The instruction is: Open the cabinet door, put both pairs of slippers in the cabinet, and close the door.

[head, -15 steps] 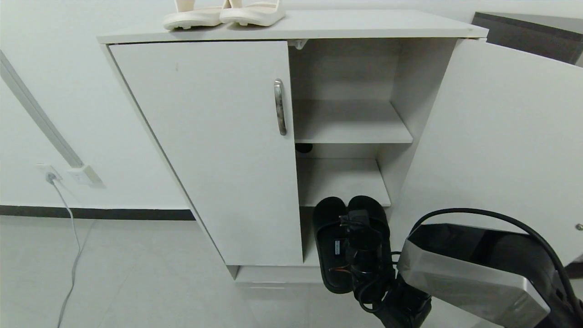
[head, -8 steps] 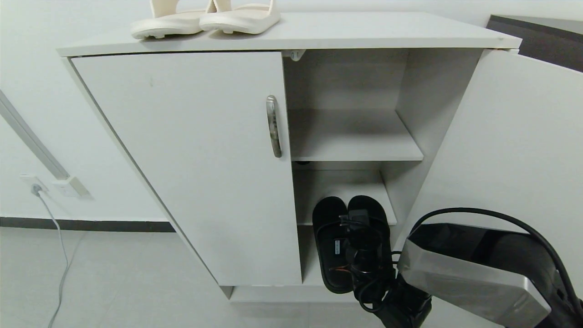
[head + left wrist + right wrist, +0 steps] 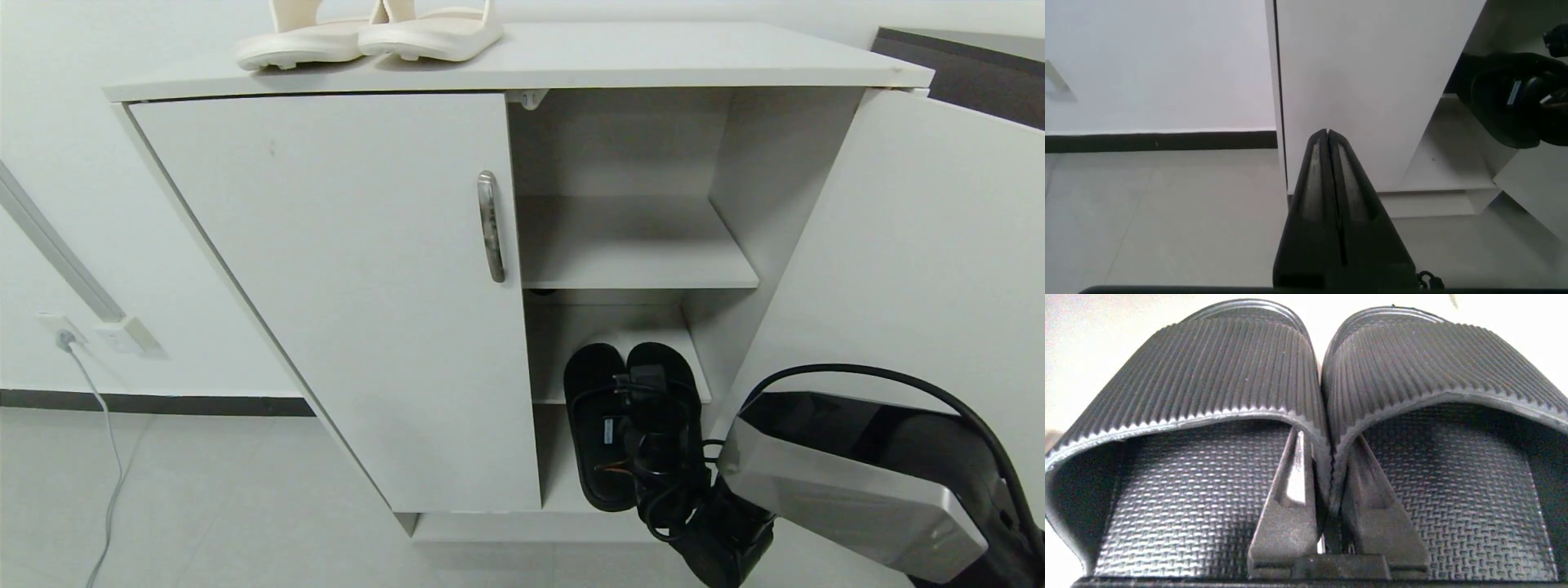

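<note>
Pinching black slippers [image 3: 600, 425] together where they meet, right gripper [image 3: 1321, 457] clamped.

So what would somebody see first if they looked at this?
Probably the black slippers, pinched together by the right gripper and held low down in front of the cabinet's open right side. Next, the cream slippers sitting on top of the cabinet, above its shut left door.
</note>
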Available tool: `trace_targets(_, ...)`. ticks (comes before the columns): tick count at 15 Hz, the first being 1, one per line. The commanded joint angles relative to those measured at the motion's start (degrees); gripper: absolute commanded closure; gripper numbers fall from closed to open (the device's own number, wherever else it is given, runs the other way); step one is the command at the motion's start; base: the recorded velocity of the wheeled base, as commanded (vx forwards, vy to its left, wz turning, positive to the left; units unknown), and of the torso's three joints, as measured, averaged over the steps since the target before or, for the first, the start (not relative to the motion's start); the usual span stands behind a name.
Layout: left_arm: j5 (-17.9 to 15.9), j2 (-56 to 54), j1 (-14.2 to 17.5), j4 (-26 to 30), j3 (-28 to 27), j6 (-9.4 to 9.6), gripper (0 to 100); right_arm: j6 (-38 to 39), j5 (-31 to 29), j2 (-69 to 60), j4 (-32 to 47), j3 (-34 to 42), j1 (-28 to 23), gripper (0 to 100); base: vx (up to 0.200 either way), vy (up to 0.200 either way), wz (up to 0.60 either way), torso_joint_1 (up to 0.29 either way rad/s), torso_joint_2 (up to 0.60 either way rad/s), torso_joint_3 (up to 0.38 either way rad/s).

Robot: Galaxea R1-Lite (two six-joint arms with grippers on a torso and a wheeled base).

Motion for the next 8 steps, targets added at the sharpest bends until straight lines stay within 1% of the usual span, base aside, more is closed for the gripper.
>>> trace_targets(1, -0.04, 0.07, 0.06, 0.02, 0.02, -0.01, 100, 0.02, 1.48, 0.58, 3.43, -3.74, -1.48, 100, 0.000, 0.000, 0.00, 0.000, 0.00, 0.000)
trace_targets(4, 0.04, 0.07, 0.06, 0.02, 0.02, -0.01, 100, 0.19, 4.03, 2.77, 10.37, -12.36, -3.77, 100, 0.000, 0.000, 0.00, 0.000, 0.00, 0.000)
trace_targets(6, 0.04, 0.07, 0.06, 0.02, 0.02, -0.10, 100, 0.19, 4.30, 4.09, 14.68, -17.54, -4.73, 100, 0.000, 0.000, 0.00, 0.000, 0.00, 0.000)
trace_targets(7, 0.04, 0.07, 0.06, 0.02, 0.02, -0.10, 100, 0.10, 4.30, 5.41, 17.32, -21.94, -5.35, 100, 0.000, 0.000, 0.00, 0.000, 0.00, 0.000)
trace_targets(8, 0.04, 0.07, 0.06, 0.02, 0.02, -0.10, 100, 0.10, 4.30, 5.76, 18.46, -23.61, -5.61, 100, 0.000, 0.000, 0.00, 0.000, 0.00, 0.000)
